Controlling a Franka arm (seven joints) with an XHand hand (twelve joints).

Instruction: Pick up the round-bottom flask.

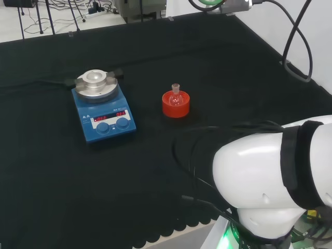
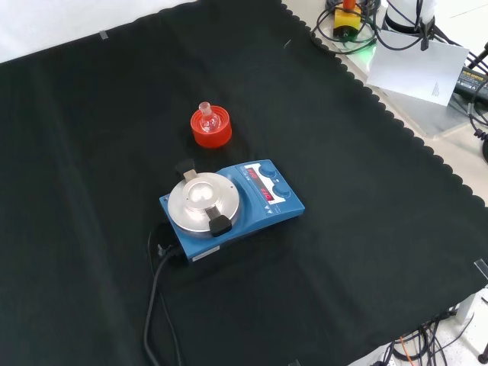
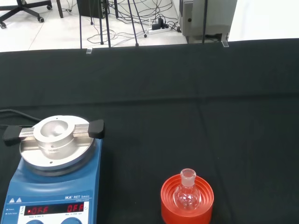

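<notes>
Nearest the head camera bulks the arm's own white link (image 1: pixel 270 187), with a black strap round it and dark cables trailing onto the black cloth of the bench (image 1: pixel 52 197). Beyond it, taking the blue stirrer plate (image 1: pixel 104 111) as the landmark, the round-bottom flask (image 1: pixel 176 96) stands well apart to the plate's right in the head view, upright in a red ribbed stand (image 1: pixel 176 105), its short neck pointing up.

From the front view the same flask (image 2: pixel 209 117) in its red stand (image 2: pixel 211 128) sits just beyond the stirrer plate (image 2: pixel 232 207), higher in that view and a little to the left of the plate's middle, with a strip of bare cloth between them. The plate carries a round silver top (image 2: pixel 204 203) with a hollow in its centre and a black clamp piece on either side of the disc. Its red-lit display and two blue knobs face toward the right in that view. A black cable (image 2: pixel 156 301) runs from the plate's near left corner across the cloth toward the front edge of the bench.

Seen from the wrist camera, the flask (image 3: pixel 187 193) is clear and looks empty, seated in the stand (image 3: pixel 187 201), with the stirrer plate (image 3: pixel 51 186) beside it.

Whether the hand is spread or curled I cannot tell.
</notes>
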